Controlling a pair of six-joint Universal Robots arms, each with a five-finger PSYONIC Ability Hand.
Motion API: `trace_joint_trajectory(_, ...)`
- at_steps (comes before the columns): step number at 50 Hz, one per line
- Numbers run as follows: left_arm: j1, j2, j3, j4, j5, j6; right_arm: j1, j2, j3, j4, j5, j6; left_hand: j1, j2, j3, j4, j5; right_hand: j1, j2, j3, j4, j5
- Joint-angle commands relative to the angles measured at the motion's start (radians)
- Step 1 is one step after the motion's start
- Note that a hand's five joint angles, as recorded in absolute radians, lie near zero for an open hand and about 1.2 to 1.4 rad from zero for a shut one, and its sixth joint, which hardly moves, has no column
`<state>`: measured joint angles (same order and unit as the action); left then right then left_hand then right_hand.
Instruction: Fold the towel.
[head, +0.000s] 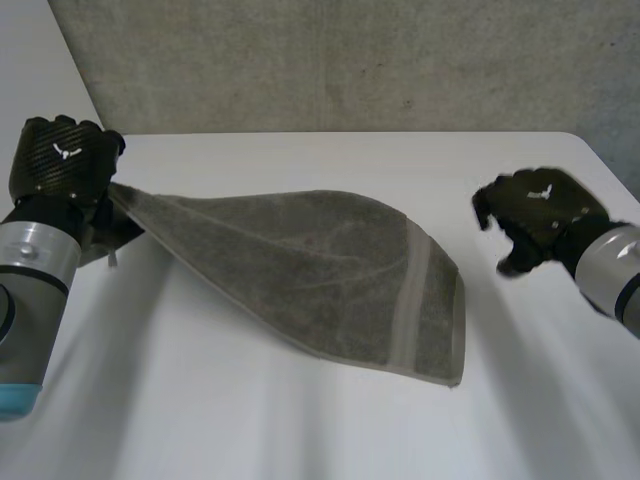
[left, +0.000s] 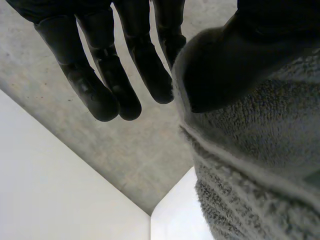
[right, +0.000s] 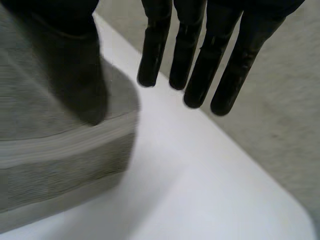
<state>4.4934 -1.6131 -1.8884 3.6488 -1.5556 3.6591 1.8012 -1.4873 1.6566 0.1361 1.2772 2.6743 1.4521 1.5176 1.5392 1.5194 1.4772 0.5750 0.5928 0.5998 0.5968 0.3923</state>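
While the left robot hand (head: 62, 155) pinches its raised corner, the towel (head: 320, 270) slopes lengthwise down toward the spread right robot hand (head: 535, 215).

I've got the towel (head: 320, 270) lying mid-table (head: 300, 430), spread from far left to near right. Its far-left corner is up off the surface, pinched in my left hand (head: 62, 155) at the table's left side. The banded end lies flat on the right. My right hand (head: 540, 210) is right of the towel, apart from it, over bare table. The wall (head: 350, 60) is behind the table's far edge.
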Motion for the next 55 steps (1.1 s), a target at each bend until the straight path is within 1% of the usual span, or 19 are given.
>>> trace_joint_trajectory(1, 0.016, -0.092, -0.029, 0.008, 0.006, 0.002, -0.013, 0.01, 0.222, -0.127, -0.18, -0.01, -0.056, -0.121, -0.143, -0.123, -0.255, -0.311, -0.329, -0.336, -0.333, -0.303)
trace_joint_trajectory(2, 0.016, -0.093, -0.029, 0.008, 0.006, 0.002, -0.013, 0.01, 0.223, -0.127, -0.18, -0.01, -0.056, -0.121, -0.143, -0.123, -0.255, -0.311, -0.329, -0.336, -0.333, -0.303)
trace_joint_trajectory(3, 0.02, -0.117, -0.023, 0.008, 0.006, 0.001, -0.017, 0.013, 0.257, -0.151, -0.199, -0.01, -0.056, -0.121, -0.143, -0.123, -0.255, -0.308, -0.326, -0.333, -0.33, -0.3)
trace_joint_trajectory(7, 0.038, -0.154, -0.014, 0.019, 0.006, 0.001, -0.042, 0.036, 0.315, -0.208, -0.21, -0.01, -0.056, -0.121, -0.143, -0.123, -0.255, -0.285, -0.302, -0.309, -0.306, -0.276)
trace_joint_trajectory(9, 0.056, -0.183, -0.011, 0.039, 0.006, 0.001, -0.046, 0.1, 0.344, -0.262, -0.22, -0.014, -0.056, -0.121, -0.143, -0.123, -0.255, -0.273, -0.291, -0.298, -0.295, -0.265)
trace_joint_trajectory(10, 0.056, -0.183, -0.011, 0.039, 0.006, 0.001, -0.046, 0.101, 0.344, -0.262, -0.22, -0.014, -0.056, -0.121, -0.143, -0.123, -0.255, -0.273, -0.291, -0.298, -0.295, -0.265)
trace_joint_trajectory(12, 0.062, -0.203, -0.015, 0.059, 0.006, 0.001, -0.046, 0.16, 0.351, -0.28, -0.225, -0.034, -0.056, -0.121, -0.143, -0.123, -0.255, -0.258, -0.276, -0.283, -0.28, -0.25)
trace_joint_trajectory(13, 0.062, -0.203, -0.015, 0.059, 0.006, 0.001, -0.046, 0.16, 0.351, -0.28, -0.225, -0.034, -0.056, -0.121, -0.143, -0.123, -0.255, -0.258, -0.276, -0.283, -0.28, -0.25)
trace_joint_trajectory(15, 0.062, -0.217, -0.021, 0.07, 0.006, 0.002, -0.048, 0.205, 0.354, -0.289, -0.217, -0.069, -0.056, -0.121, -0.143, -0.123, -0.255, -0.226, -0.244, -0.251, -0.248, -0.218)
trace_joint_trajectory(21, 0.062, -0.223, -0.029, 0.077, 0.006, 0.002, -0.056, 0.255, 0.351, -0.319, -0.213, -0.122, -0.056, -0.121, -0.143, -0.123, -0.255, -0.164, -0.182, -0.189, -0.186, -0.156)
trace_joint_trajectory(27, 0.062, -0.229, -0.028, 0.079, 0.006, 0.001, -0.054, 0.262, 0.347, -0.349, -0.21, -0.123, -0.056, -0.121, -0.143, -0.123, -0.255, -0.073, -0.091, -0.098, -0.095, -0.065)
trace_joint_trajectory(29, 0.062, -0.228, -0.028, 0.079, 0.006, 0.001, -0.052, 0.262, 0.342, -0.358, -0.208, -0.123, -0.056, -0.121, -0.143, -0.123, -0.255, -0.009, -0.027, -0.034, -0.031, -0.001)
trace_joint_trajectory(37, 0.062, -0.229, -0.029, 0.082, 0.006, 0.001, -0.049, 0.263, 0.33, -0.374, -0.208, -0.114, -0.056, -0.121, -0.143, -0.123, -0.255, 0.035, 0.018, 0.011, 0.014, 0.044)
trace_joint_trajectory(40, 0.062, -0.229, -0.029, 0.09, 0.006, 0.001, -0.045, 0.263, 0.324, -0.377, -0.208, -0.113, -0.056, -0.121, -0.143, -0.123, -0.255, 0.085, 0.067, 0.06, 0.063, 0.093)
trace_joint_trajectory(55, 0.062, -0.229, -0.035, 0.099, 0.006, 0.001, -0.023, 0.28, 0.301, -0.385, -0.206, -0.108, -0.056, -0.121, -0.143, -0.123, -0.255, 0.091, 0.074, 0.066, 0.069, 0.099)
